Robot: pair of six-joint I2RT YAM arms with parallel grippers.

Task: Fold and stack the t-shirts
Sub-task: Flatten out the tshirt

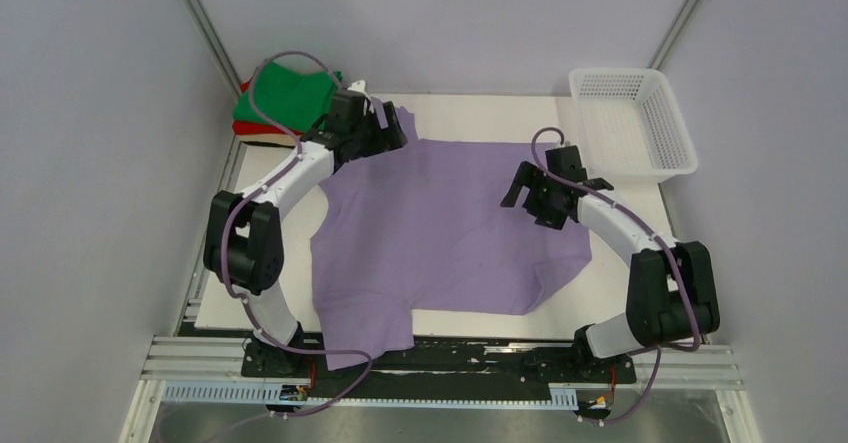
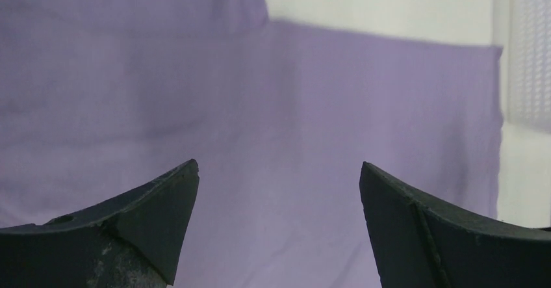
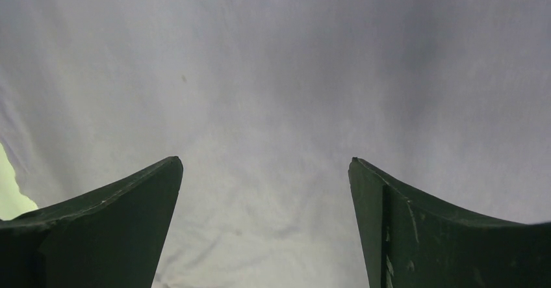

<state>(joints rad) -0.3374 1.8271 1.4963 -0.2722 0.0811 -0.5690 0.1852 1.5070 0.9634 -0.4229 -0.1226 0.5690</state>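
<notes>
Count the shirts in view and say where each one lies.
3. A purple shirt lies spread across the table. A green shirt sits folded on a red shirt at the far left corner. That pile may hide more.

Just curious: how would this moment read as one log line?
left tool open | right tool open | purple t-shirt spread out

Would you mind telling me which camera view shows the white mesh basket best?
The top external view: the whole white mesh basket shows there, at the far right of the table. The left wrist view catches only a blurred strip of mesh at its right edge; the right wrist view shows none of it.
</notes>
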